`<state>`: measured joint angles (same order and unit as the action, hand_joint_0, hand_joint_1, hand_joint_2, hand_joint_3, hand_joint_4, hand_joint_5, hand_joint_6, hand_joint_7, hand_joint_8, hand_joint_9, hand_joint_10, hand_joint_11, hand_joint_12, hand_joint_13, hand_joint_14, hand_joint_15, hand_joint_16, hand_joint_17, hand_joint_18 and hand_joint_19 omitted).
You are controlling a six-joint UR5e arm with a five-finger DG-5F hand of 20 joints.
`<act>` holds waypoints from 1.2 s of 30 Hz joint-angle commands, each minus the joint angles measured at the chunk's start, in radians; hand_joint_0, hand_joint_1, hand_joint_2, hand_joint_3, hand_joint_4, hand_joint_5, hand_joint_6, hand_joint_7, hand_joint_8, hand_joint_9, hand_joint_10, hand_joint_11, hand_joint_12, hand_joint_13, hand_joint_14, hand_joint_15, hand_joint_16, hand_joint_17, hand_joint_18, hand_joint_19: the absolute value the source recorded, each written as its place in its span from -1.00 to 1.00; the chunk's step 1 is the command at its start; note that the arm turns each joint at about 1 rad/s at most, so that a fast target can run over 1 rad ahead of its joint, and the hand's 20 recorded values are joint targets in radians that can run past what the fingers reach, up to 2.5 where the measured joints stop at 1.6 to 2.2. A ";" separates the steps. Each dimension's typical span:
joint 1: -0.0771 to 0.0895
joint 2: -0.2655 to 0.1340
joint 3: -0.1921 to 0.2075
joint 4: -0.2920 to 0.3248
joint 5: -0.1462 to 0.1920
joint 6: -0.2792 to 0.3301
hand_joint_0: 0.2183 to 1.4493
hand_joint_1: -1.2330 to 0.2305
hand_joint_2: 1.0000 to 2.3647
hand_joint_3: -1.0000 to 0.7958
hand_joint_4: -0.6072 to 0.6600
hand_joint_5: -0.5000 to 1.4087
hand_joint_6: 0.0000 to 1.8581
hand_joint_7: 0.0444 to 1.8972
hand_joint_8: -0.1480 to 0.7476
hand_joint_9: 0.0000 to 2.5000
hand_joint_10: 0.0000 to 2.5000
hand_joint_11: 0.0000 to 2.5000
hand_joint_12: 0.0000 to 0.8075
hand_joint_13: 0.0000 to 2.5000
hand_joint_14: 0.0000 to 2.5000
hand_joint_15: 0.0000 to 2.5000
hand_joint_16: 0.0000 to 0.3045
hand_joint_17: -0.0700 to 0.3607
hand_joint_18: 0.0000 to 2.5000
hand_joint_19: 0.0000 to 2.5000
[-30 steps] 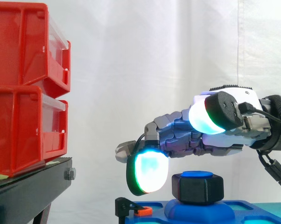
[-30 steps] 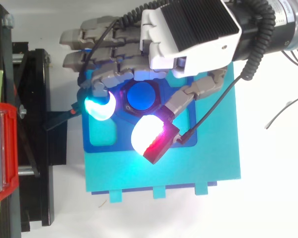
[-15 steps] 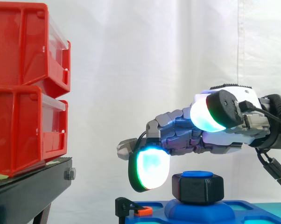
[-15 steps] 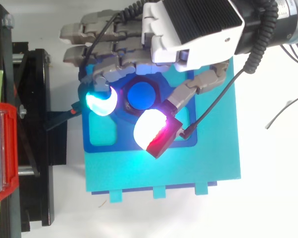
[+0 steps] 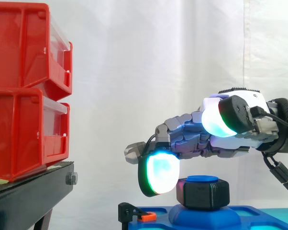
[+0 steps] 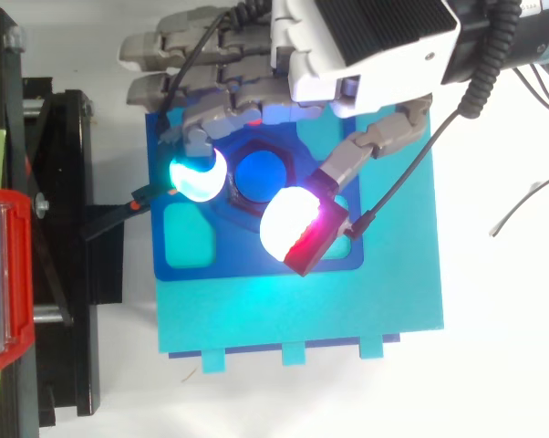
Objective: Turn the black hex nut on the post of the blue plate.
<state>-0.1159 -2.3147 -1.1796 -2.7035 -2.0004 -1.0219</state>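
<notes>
The black hex nut [image 5: 203, 192] sits on the blue post [image 6: 261, 175] of the dark blue plate [image 6: 256, 265], which lies on a teal base [image 6: 347, 310]. My hand [image 5: 206, 141] hovers over the nut, reaching in from the right with loosely bent fingers. One glowing cyan-green fingertip [image 5: 158, 173] hangs down close against the nut's left side; I cannot tell if it touches. The thumb's white-cyan pad [image 5: 219, 115] stays well above the nut, and in the top view it lies off the nut's lower right corner [image 6: 293, 228]. Nothing is held.
Two stacked red bins [image 5: 24, 91] stand on a black stand [image 5: 34, 191] at the left. A small black clip with an orange tip [image 5: 143, 216] sits at the plate's left edge, between plate and stand. A white curtain hangs behind.
The hand has shifted away from the stand. Its hanging fingertip has come closer to the nut's left side, and the thumb pad has moved along with the hand. The nut looks unmoved.
</notes>
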 commanded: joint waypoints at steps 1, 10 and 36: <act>-0.007 0.000 0.000 -0.001 -0.011 -0.001 -0.53 0.41 -1.00 -0.44 0.45 -0.66 -0.46 0.07 -0.08 -0.79 -1.00 -1.00 -0.13 -0.97 -1.00 -1.00 -0.68 -0.17 -1.00 -0.89; -0.019 0.001 0.000 0.005 -0.023 -0.006 -0.53 0.40 -1.00 -0.44 0.44 -0.66 -0.46 0.07 -0.08 -0.79 -1.00 -1.00 -0.13 -0.97 -1.00 -1.00 -0.68 -0.17 -1.00 -0.89; -0.061 0.000 0.000 -0.001 -0.097 -0.006 -0.53 0.39 -1.00 -0.44 0.45 -0.66 -0.46 0.07 -0.08 -0.79 -1.00 -1.00 -0.13 -0.97 -1.00 -1.00 -0.68 -0.17 -1.00 -0.89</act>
<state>-0.1730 -2.3146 -1.1794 -2.7036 -2.0905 -1.0278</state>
